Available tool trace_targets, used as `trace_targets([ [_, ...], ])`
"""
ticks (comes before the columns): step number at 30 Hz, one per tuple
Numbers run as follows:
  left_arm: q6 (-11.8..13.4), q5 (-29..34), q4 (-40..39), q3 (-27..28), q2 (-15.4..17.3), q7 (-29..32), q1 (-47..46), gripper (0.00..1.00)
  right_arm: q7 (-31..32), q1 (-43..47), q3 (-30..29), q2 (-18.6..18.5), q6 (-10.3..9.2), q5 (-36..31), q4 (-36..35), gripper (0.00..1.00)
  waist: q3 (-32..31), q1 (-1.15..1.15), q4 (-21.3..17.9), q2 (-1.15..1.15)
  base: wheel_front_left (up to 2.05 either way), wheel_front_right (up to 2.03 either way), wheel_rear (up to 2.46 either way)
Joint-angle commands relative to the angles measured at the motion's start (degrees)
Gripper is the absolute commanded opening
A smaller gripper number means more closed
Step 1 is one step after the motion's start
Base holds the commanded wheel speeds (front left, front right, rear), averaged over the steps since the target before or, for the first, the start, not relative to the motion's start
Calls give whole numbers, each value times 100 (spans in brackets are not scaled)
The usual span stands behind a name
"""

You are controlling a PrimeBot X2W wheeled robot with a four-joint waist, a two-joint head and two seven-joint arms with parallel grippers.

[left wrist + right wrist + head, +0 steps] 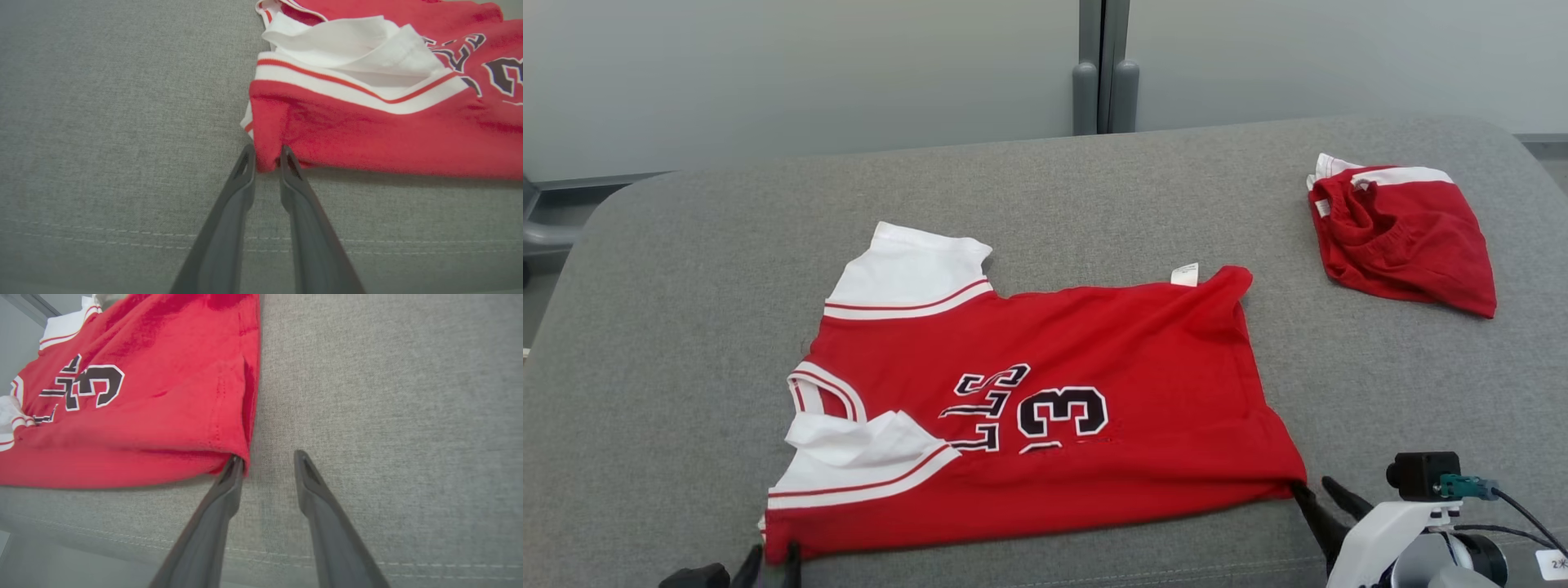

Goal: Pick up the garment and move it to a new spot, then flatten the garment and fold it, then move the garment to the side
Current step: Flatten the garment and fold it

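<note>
A red jersey (1094, 343) with white sleeves and a black "3" lies spread on the grey cushion (670, 343), one sleeve folded over. My left gripper (768, 563) is at its near left corner. In the left wrist view the gripper (266, 157) is open, with its fingertips at that red corner of the jersey (367, 134). My right gripper (1311, 487) is at the near right hem corner. It stands open (267, 459): its left fingertip (233, 465) touches the jersey's (143, 428) hem, and bare cushion shows between the fingers.
A second red and white garment (1405, 237) lies bunched at the far right of the cushion. The cushion's front seam (122, 237) runs just below both grippers. A pale wall with a grey post (1103, 73) stands behind.
</note>
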Motion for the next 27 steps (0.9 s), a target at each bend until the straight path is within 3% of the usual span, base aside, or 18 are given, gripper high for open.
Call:
trace_targets([
  [1, 44, 42, -65, 49, 4, -11, 27, 100, -51, 22, -47, -15, -8, -73, 9, 100, 6, 0, -3, 0, 0, 0, 0],
  [17, 400, 600, -2040, 1062, -309, -11, 577, 100, -554, 9, -754, -27, -8, -488, -449, 100, -35, 0, 42, 0, 0, 0, 0],
  [27, 367, 1110, -3110, 1739, -700, -11, 804, 100, -832, 185, -1516, 399, -8, -1353, -615, 100, -24, 0, 65, 0, 0, 0, 0],
])
